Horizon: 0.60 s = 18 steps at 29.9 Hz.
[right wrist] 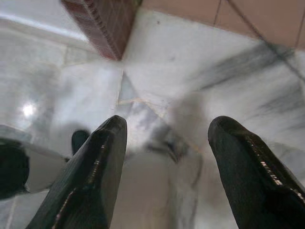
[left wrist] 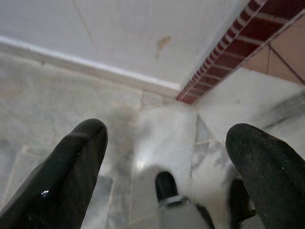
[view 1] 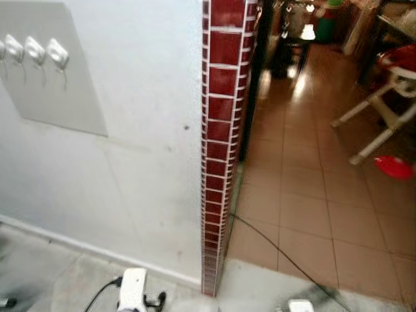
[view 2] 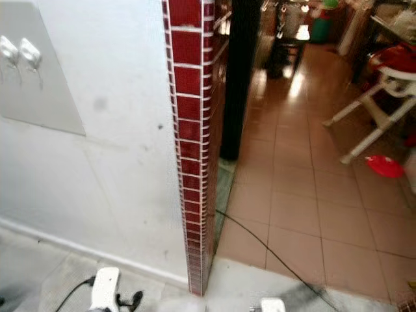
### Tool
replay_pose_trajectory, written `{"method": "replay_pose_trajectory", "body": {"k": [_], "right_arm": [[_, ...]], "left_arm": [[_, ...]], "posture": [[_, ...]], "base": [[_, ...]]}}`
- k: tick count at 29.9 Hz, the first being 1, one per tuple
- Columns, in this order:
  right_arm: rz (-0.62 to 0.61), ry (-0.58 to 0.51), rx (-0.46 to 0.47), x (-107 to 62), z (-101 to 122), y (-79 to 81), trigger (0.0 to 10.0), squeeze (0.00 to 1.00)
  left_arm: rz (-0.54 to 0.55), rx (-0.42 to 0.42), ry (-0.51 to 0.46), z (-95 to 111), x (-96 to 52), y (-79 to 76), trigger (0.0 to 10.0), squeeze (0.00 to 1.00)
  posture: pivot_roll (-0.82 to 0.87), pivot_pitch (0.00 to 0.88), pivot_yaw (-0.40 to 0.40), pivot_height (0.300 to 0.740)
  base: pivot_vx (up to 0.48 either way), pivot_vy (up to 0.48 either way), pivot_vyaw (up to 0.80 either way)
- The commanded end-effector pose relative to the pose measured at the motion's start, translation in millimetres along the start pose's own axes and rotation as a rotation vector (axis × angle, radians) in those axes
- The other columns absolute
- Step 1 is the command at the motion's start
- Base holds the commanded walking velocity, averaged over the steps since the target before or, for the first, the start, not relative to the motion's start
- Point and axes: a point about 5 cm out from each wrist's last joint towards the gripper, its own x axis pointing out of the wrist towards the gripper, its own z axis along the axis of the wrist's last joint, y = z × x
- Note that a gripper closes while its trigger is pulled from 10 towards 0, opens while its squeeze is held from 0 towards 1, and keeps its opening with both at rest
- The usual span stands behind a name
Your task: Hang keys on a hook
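Wall (view 1: pixel 130 162) in white filled the left, ending in a red tiled pillar edge (view 1: pixel 221 149). A grey panel (view 1: pixel 58 84) upon it carried white hooks (view 1: pixel 57 52), high and left. Beyond the pillar lay a cable (view 1: pixel 279 250), a white chair frame (view 1: pixel 383 117), a red dish (view 1: pixel 394 167). Left gripper (left wrist: pixel 167 157) and right gripper (right wrist: pixel 164 152) hung spread wide, empty, above marble floor (right wrist: pixel 190 62). Keys could not be seen.

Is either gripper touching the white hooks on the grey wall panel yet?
Apart. The left eye view shows the white hooks high on the grey wall panel, while both wrist views show the left gripper and right gripper open, aimed at the marble floor.
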Motion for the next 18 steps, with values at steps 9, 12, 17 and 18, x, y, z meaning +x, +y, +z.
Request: {"method": "replay_pose_trajectory", "body": {"k": [9,12,17,18], "right_arm": [[-0.011,0.007,-0.004,-0.8,-1.1,-5.4,10.0,0.0],[-0.01,0.008,-0.004,-0.9,-1.4,-5.4,10.0,0.0],[-0.005,0.01,-0.002,-1.4,-3.3,-4.1,10.0,0.0],[-0.004,0.011,-0.001,-1.4,-3.3,-3.9,10.0,0.0]], "left_arm": [[-0.016,-0.007,0.015,-3.3,0.4,-5.2,10.0,0.0],[-0.016,-0.008,0.019,-4.2,0.3,-5.7,10.0,0.0],[-0.016,-0.01,0.023,-5.8,-0.1,-5.6,10.0,0.0],[-0.015,-0.01,0.023,-5.8,-0.1,-5.5,10.0,0.0]], "posture": [[-0.1,0.0,0.051,0.74],[-0.1,0.0,0.051,0.74],[-0.1,0.0,0.051,0.74],[-0.1,0.0,0.051,0.74]], "base": [[0.0,0.361,0.0],[0.0,0.366,0.0],[0.0,0.367,0.0],[0.0,0.382,0.0]]}}
